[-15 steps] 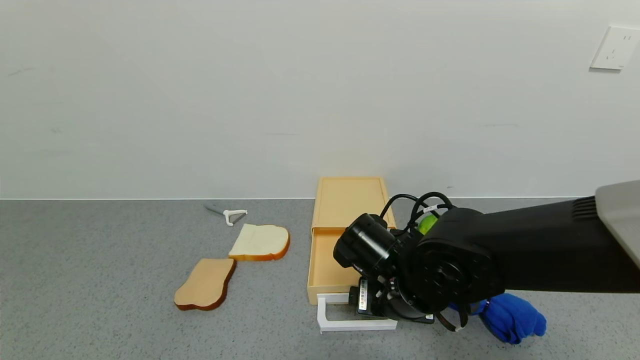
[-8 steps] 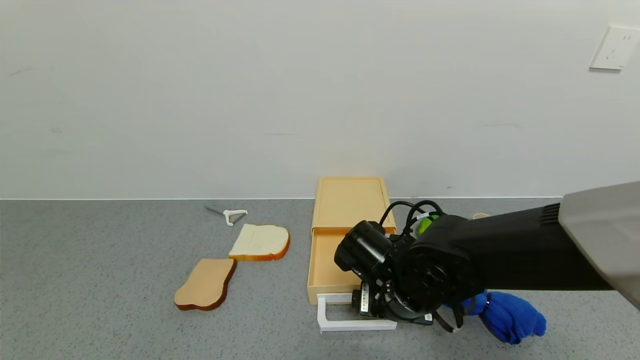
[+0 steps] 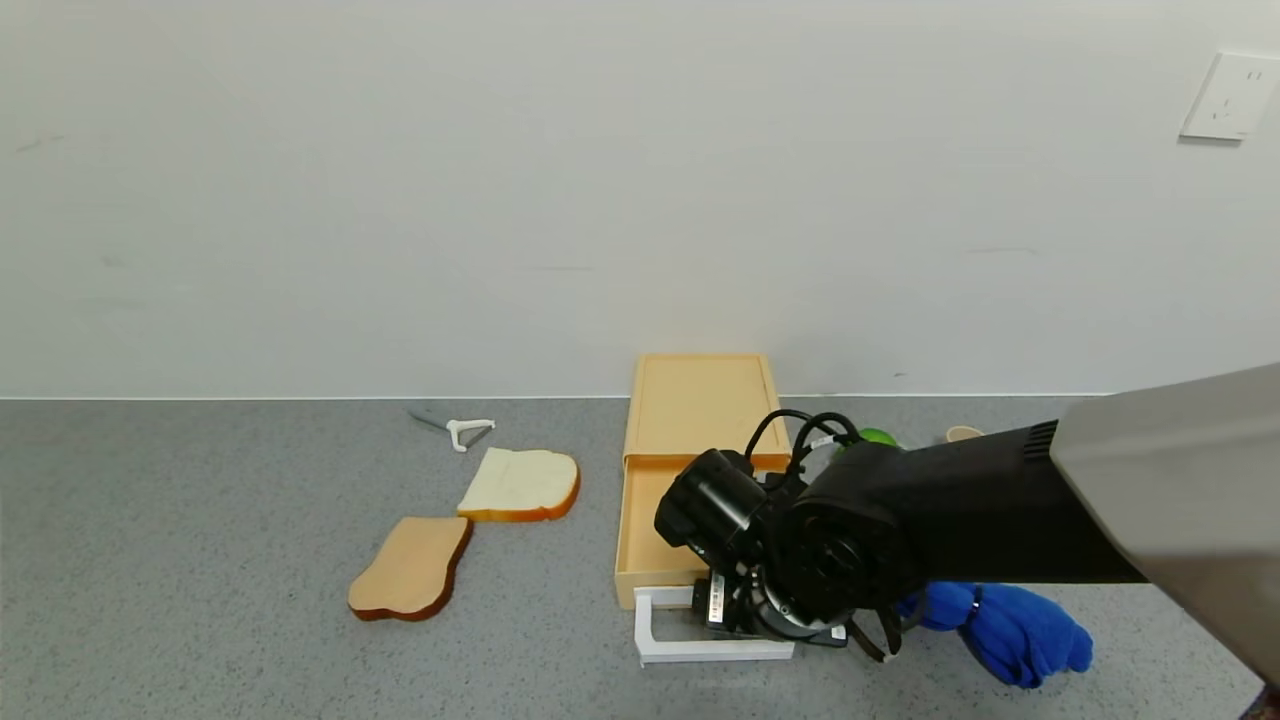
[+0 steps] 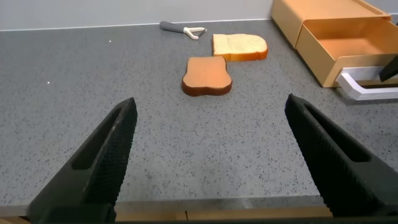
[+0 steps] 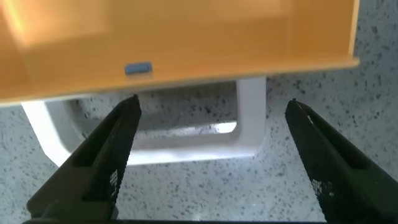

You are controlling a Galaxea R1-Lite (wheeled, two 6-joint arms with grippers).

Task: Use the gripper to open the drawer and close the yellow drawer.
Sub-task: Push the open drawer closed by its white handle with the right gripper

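1. The right hand (image 5: 208, 162), fingers spread wide and empty, hung over the white handle (image 5: 186, 140) of the half-open yellow drawer (image 3: 660, 515).
2. Judged next: shoving the drawer shut.
3. The left hand (image 4: 214, 162) waited open, well apart.

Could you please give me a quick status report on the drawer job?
Right tool open, fingers straddling the white handle. Yellow drawer pulled open. Left tool open, idle over the counter. Nothing in the way.

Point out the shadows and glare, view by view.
Right wrist view: the open right gripper straddles the white handle, which carries a bright sheen; the drawer shades it. Left wrist view: the idle left gripper over the evenly lit table. Head view: no glare.
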